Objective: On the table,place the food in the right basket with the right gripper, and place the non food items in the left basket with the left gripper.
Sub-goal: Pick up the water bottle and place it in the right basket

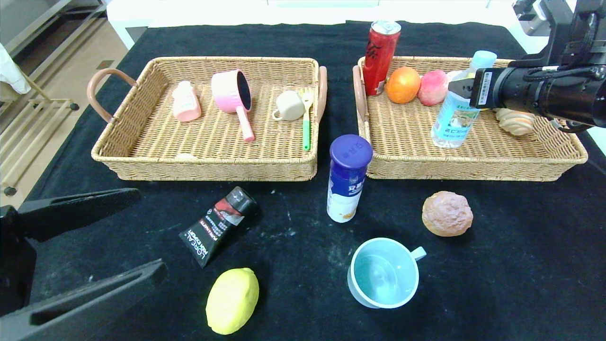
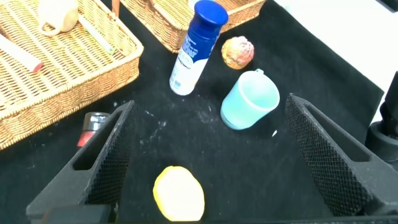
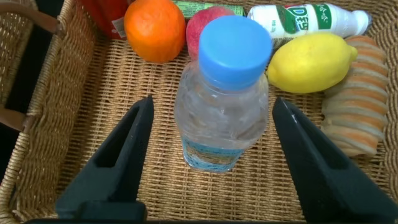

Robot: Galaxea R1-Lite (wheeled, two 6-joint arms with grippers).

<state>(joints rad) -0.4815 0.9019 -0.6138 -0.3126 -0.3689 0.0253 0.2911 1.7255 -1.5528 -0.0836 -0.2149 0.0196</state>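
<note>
Black cloth [image 1: 293, 237] covers the table. Right gripper [image 3: 211, 155] hangs over the right basket [image 1: 473, 166], fingers spread clear of the upright water bottle [image 3: 222, 106] between them; orange [image 3: 154, 28], lemon [image 3: 311, 62] beyond. Left gripper [image 2: 205, 155] open, idle

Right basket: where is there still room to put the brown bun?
The right basket has bare weave along its front, ahead of the water bottle that stands between the right gripper's open fingers. The back is crowded: can, orange, peach.
</note>
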